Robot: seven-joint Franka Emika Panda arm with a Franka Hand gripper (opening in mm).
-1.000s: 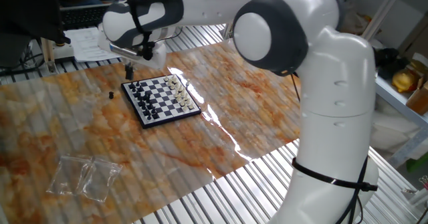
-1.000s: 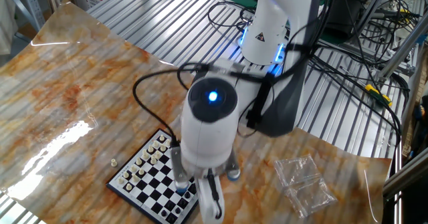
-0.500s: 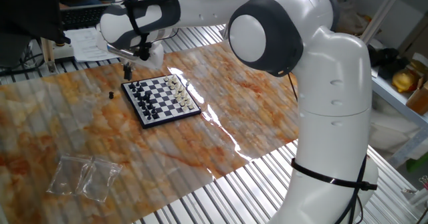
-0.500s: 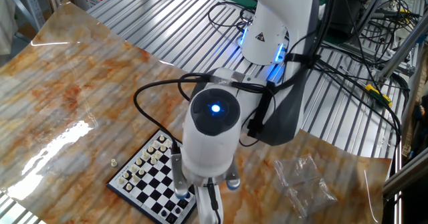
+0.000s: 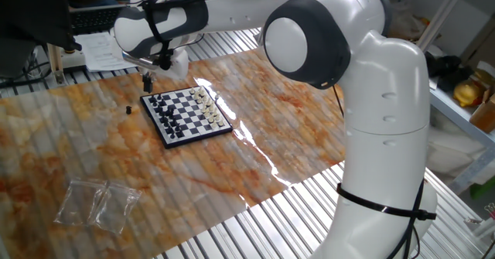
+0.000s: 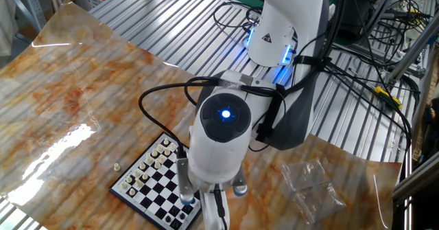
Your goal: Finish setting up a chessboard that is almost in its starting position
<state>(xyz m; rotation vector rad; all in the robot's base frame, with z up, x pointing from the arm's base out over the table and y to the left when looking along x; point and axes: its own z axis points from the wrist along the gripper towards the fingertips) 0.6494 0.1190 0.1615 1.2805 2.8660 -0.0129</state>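
The light around me is bright and even, coming from above. The glossy orange marbled plastic sheet (image 5: 255, 147) gives white glare streaks beside the small black-and-white chequered chessboard (image 5: 186, 115). Shadows are soft. My round white wrist housing (image 6: 218, 142) looks slightly blurred, near the camera.

One chessboard (image 5: 186, 114); one loose black piece (image 5: 127, 109); one loose white piece (image 6: 116, 167); two clear plastic bags (image 5: 97, 204).

Glossy marbled sheet (image 5: 294, 127) over ribbed metal table (image 5: 255, 220); crinkled clear plastic bag (image 5: 97, 203).
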